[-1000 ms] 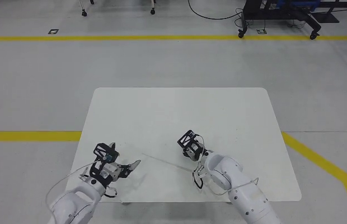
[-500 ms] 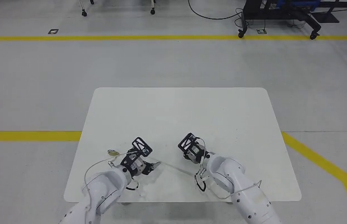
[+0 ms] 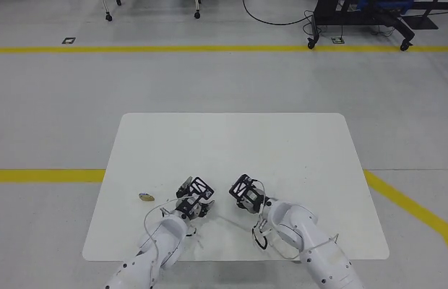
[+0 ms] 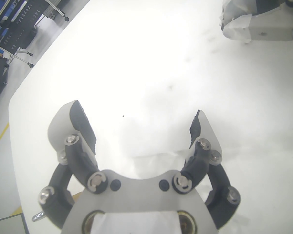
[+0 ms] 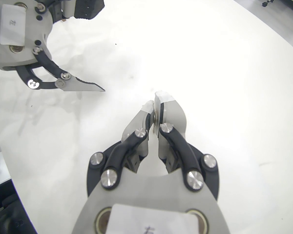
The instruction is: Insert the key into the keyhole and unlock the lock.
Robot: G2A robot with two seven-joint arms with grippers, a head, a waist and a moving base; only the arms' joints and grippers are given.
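**Pinching the key**

The right jaws clamp a thin key (image 5: 154, 116): stiff, light, slippery, likely to twist. The left jaws gape empty; the lock (image 3: 146, 196), best held by its body, lies apart on the bench (image 3: 282, 137).

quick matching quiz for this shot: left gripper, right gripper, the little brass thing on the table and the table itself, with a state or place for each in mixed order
Things:
1. left gripper
2. right gripper
3. small brass-coloured object
4. table

States or places:
A. white, with rounded corners
B. shut on a thin metal piece
C. open and empty
D. lying on the table, apart from both grippers, on the left arm's outer side

Pairs: 1-C, 2-B, 3-D, 4-A
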